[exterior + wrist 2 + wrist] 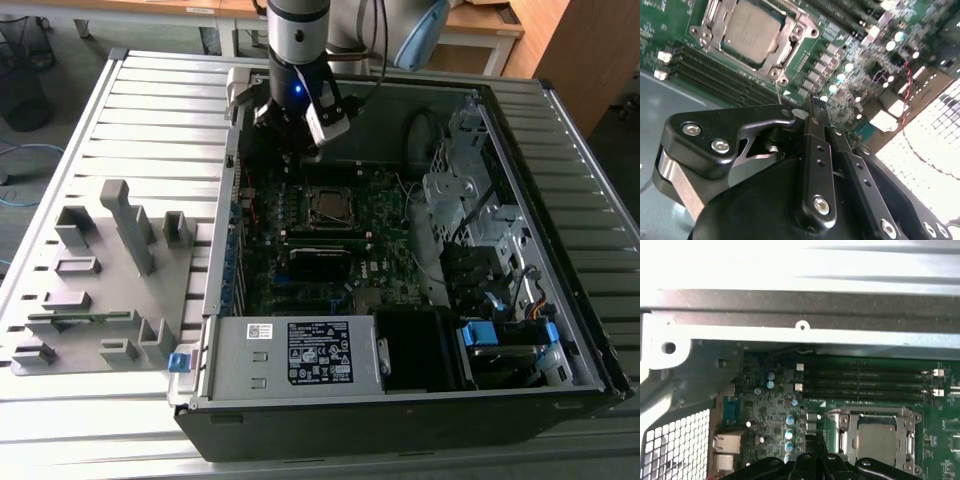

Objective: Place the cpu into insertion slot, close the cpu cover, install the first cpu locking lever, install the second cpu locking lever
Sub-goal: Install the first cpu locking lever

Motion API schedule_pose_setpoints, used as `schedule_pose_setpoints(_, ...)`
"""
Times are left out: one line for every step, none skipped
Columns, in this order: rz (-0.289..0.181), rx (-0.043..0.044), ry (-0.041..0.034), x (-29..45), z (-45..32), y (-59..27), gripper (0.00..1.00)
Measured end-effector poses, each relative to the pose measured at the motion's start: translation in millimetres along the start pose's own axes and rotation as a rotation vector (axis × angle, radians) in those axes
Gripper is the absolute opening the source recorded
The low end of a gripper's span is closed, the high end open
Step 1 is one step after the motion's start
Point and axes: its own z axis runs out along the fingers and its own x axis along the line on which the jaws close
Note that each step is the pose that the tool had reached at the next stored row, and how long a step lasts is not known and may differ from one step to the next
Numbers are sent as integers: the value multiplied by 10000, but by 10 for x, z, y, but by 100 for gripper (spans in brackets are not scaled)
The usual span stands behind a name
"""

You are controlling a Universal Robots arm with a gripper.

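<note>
**Desk:** What does the exterior view give us?

**Photographer:** An open computer case [400, 430] lies on a slatted table [130, 110]. The arm's gripper [300, 140] hangs over the green motherboard [385, 215] at the case's twelve o'clock. The cpu [328, 207] sits in its socket mid-board, at about five o'clock from the gripper and apart from it. A silver power supply [290, 355] takes the case's six o'clock. A grey parts fixture [100, 280] rests on the table out at nine.

**Desk:** And the second wrist view?

**Photographer:** It looks close along the gripper [817, 107]. Its black fingertips [813, 117] are pressed together with nothing between them. Beyond the tips the cpu [747, 30], dull silver, lies seated in the socket. The cpu cover [792, 40] lies flat around it as a metal frame. Black memory slots [715, 70] run alongside the socket.

**Desk:** The first wrist view?

**Photographer:** The gripper [810, 455] shows dark and low over the motherboard [765, 410]. The cpu [875, 440] lies near its tips, apart from them, with the cpu cover [872, 416] framing it. The memory slots [865, 382] run parallel just past the socket. Beyond them stands the case's bright metal wall [790, 315]. A perforated vent panel [680, 440] stands at the board's edge.
</note>
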Motion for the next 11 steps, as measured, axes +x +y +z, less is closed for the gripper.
schedule_pose_setpoints(1, -65, -2, 5, 0, 0, 10)
schedule_pose_setpoints(0, -150, -5, 9, 0, 0, 10)
schedule_pose_setpoints(0, -283, -9, 14, 0, 0, 10)
schedule_pose_setpoints(2, -406, -13, 18, 0, 0, 10)
schedule_pose_setpoints(2, -483, -15, 21, 0, 0, 10)
schedule_pose_setpoints(3, -529, -17, 24, 0, 1, 10)
schedule_pose_setpoints(4, -562, -17, 26, 0, 1, 10)
schedule_pose_setpoints(3, -585, -19, 28, 0, 1, 10)
schedule_pose_setpoints(2, -598, -18, 31, 0, 1, 10)
schedule_pose_setpoints(3, -605, -19, 36, 0, 1, 10)
schedule_pose_setpoints(2, -607, -20, 41, 0, 1, 10)
